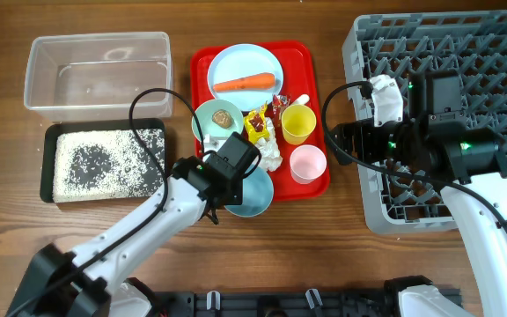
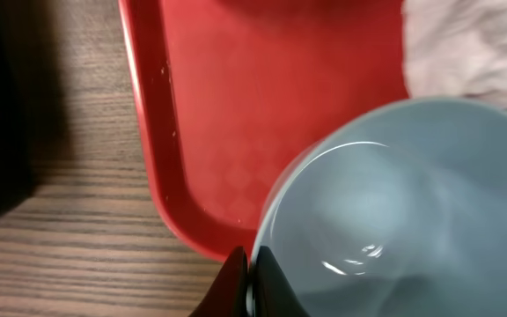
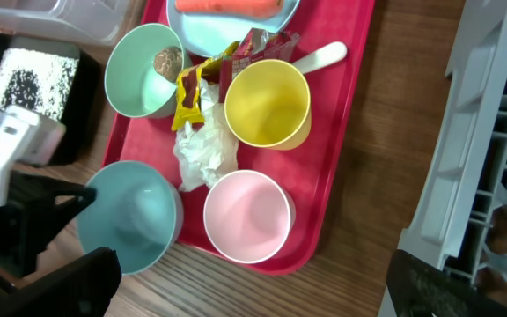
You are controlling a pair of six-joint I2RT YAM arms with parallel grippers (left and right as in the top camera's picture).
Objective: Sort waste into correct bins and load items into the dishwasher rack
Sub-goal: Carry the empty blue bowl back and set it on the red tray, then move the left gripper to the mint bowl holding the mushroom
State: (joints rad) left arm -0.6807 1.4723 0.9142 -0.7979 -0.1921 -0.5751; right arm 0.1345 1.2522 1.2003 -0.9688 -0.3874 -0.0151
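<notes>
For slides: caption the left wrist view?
Left jaws pinch the rim of a light blue bowl at the edge of the red tray.

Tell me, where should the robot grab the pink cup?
Probably best to pinch the pink cup by its wall at the rim, coming down from above. It stands upright, mouth open, so one finger fits inside and one outside. Use the side facing the dishwasher rack; the crumpled tissue crowds the other side.
</notes>
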